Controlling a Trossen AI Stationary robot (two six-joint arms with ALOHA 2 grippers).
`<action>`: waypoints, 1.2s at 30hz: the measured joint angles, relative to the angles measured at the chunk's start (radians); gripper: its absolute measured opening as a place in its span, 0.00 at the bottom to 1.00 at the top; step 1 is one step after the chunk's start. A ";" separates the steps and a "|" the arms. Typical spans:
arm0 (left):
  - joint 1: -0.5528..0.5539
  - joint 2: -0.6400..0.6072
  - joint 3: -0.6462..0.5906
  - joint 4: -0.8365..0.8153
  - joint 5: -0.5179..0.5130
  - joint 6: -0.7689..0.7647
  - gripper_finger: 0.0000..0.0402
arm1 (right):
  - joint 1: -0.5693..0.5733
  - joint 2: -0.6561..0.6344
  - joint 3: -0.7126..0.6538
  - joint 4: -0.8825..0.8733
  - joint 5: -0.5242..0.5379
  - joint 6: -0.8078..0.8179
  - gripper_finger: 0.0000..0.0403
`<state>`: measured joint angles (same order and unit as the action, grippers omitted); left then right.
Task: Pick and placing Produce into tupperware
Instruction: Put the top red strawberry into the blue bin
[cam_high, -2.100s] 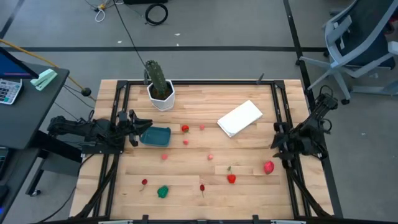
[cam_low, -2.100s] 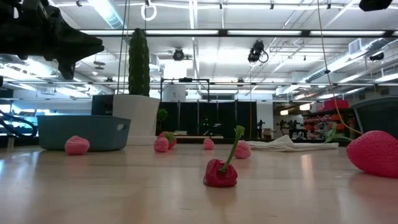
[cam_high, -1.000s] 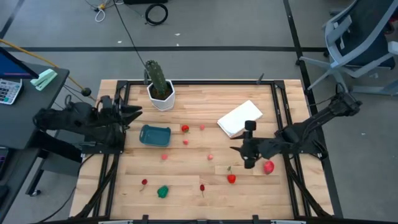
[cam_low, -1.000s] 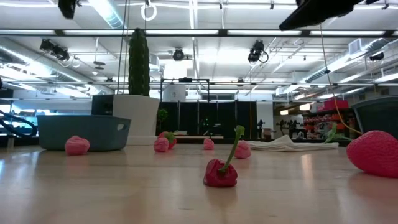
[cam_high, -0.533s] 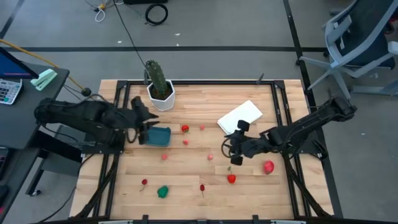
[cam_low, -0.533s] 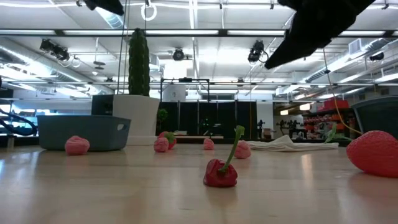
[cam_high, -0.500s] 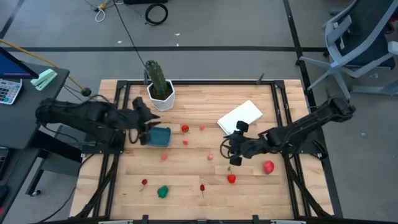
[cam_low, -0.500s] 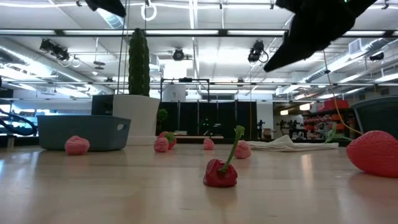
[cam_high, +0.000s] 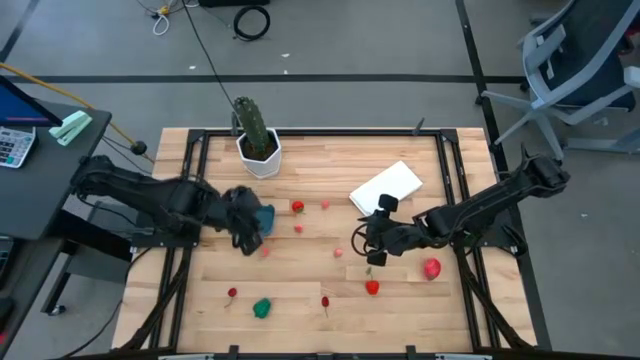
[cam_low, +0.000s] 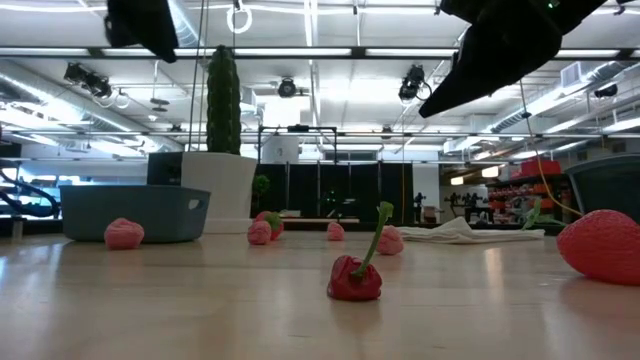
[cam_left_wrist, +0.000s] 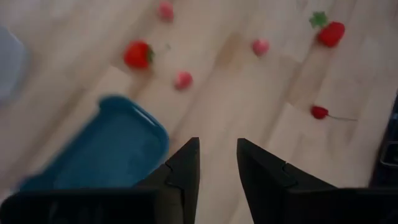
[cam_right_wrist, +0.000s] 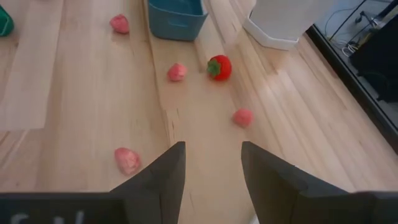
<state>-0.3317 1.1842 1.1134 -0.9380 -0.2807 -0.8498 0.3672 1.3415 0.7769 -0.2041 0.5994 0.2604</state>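
Note:
The teal container (cam_high: 266, 217) sits left of the table's middle, partly hidden under my left gripper (cam_high: 247, 232). That gripper hangs open and empty above the container's near left corner (cam_left_wrist: 106, 149). My right gripper (cam_high: 362, 243) is open and empty, above the table behind a pink piece (cam_high: 339, 252) and a red pepper (cam_high: 372, 287). Other produce lies loose on the wood: a red strawberry (cam_high: 298, 207), pink pieces (cam_high: 299, 228) (cam_high: 264, 252), a large strawberry (cam_high: 432, 268) and a green piece (cam_high: 262, 307). The right wrist view shows the container (cam_right_wrist: 176, 15) far ahead.
A cactus (cam_high: 253, 122) in a white pot (cam_high: 260, 156) stands at the far left, close behind the container. A flat white item (cam_high: 387, 190) lies at the far right. A cherry (cam_high: 232, 293) and a red chili (cam_high: 325, 300) lie near the front edge.
My left gripper has swung from the table's left edge toward the right and near side, and now covers part of the container. My right gripper has gone toward the table's left, from beside the large strawberry to the table's middle, then held still. The produce has not moved.

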 joint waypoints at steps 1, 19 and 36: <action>-0.020 0.011 0.000 -0.003 0.000 -0.029 0.29 | 0.000 -0.001 0.000 0.001 0.000 0.000 0.41; -0.102 0.254 -0.001 0.003 -0.059 -0.109 0.29 | -0.076 0.229 0.000 0.344 -0.164 -0.259 0.41; -0.102 0.255 -0.001 -0.367 -0.134 -0.363 0.29 | -0.384 0.396 0.021 0.627 -0.570 -0.307 0.41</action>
<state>-0.4334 1.4393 1.1122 -1.3054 -0.4145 -1.2129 -0.0166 1.7374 0.7975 0.4227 0.0291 -0.0464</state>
